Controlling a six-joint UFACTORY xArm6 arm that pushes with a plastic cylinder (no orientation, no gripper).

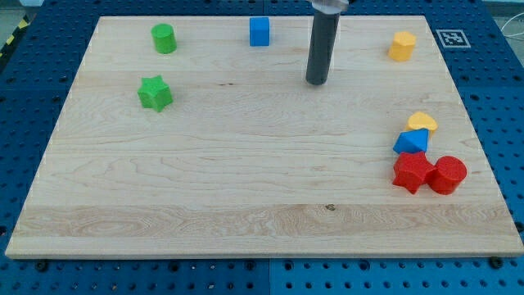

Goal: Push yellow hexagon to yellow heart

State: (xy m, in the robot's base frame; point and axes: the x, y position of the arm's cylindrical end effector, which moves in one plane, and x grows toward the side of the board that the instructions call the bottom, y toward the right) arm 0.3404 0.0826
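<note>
The yellow hexagon (402, 46) sits near the view's top right of the wooden board. The yellow heart (423, 122) lies at the right, lower down, touching the top of a blue triangular block (411, 142). My tip (316, 82) rests on the board at upper centre, well to the left of the hexagon and a little lower, apart from every block.
A red star (412, 172) and a red cylinder (448, 174) sit side by side just below the blue block. A blue cube (259, 31) is at top centre. A green cylinder (164, 38) and a green star (155, 93) are at upper left.
</note>
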